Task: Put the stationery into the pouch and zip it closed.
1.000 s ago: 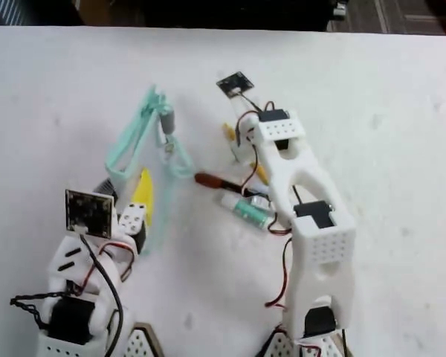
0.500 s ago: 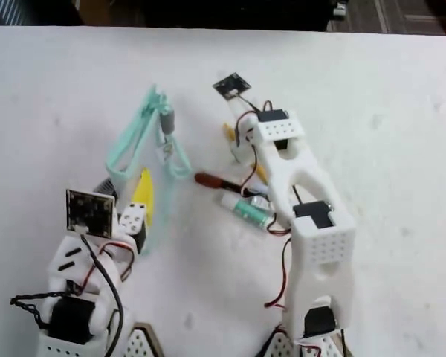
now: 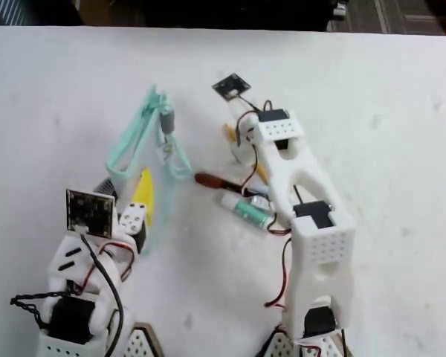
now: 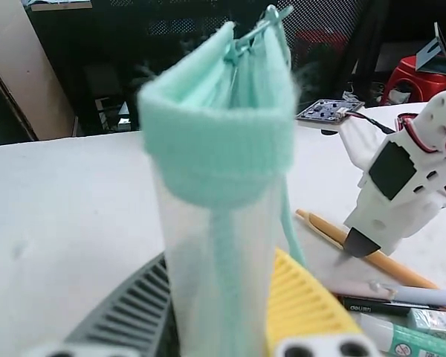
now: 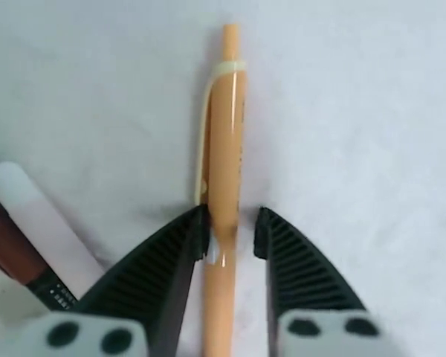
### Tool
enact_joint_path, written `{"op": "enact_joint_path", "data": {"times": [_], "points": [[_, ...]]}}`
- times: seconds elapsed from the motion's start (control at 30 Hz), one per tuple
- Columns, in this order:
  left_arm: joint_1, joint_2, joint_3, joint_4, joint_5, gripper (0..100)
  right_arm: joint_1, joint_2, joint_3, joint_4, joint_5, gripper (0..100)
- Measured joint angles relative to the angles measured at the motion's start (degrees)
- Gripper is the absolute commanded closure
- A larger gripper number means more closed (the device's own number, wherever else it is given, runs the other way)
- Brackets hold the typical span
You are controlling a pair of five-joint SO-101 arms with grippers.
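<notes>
High view: pouch (image 3: 143,145) lies left of table centre, slanting toward the near edge, its near end at the left arm. Pen (image 3: 227,133) at table centre under the right arm; marker (image 3: 210,180) just beside.

Left wrist view: left jaws clenched on the pouch's end. Clear film, mint trim. Looks soft and limp; likely sags, so the mouth wants holding open.

Right wrist view: right jaws parted, straddling the pen mid-barrel, one touching, the other just off. Pen looks light, stiff and smooth, and may roll or slip. Mid-barrel below the clip seems the sound hold.

White table (image 3: 401,89) — dark room behind
</notes>
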Motion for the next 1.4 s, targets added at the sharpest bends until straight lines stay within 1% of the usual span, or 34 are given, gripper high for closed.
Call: {"op": "enact_joint_path", "data": {"times": [0.37, 0.47, 0.67, 0.73, 0.9, 1.0, 1.13, 1.27, 1.4], "points": [[0.0, 0.0, 0.0, 0.0, 0.0, 88, 1.3, 0.0, 0.0, -0.3, -0.3, 98.1], [0.0, 0.0, 0.0, 0.0, 0.0, 82, 1.8, -0.4, 0.1, -0.4, -4.0, 98.1], [0.0, 0.0, 0.0, 0.0, 0.0, 81, 7.8, -3.7, 0.2, -0.2, -11.1, 98.1], [0.0, 0.1, 0.0, 0.0, 0.0, 81, 9.1, -6.0, 0.2, 0.5, -12.1, 98.1], [0.0, 0.1, 0.0, 0.0, 1.2, 81, 9.2, -15.4, 0.3, 3.1, -12.7, 98.1], [0.0, 0.1, 0.0, 0.0, 1.8, 81, 7.6, -24.2, 0.3, 5.1, -12.7, 98.1], [0.0, 0.1, 0.0, 0.0, 1.8, 81, 3.1, -38.0, 0.3, 7.7, -12.7, 98.1], [0.0, 0.1, 0.0, 0.0, 1.8, 81, -2.8, -52.0, 0.3, 8.2, -12.7, 98.1], [0.0, 0.1, 0.0, 0.0, 1.8, 81, -10.4, -64.5, 0.3, 8.2, -12.7, 98.1]]}}
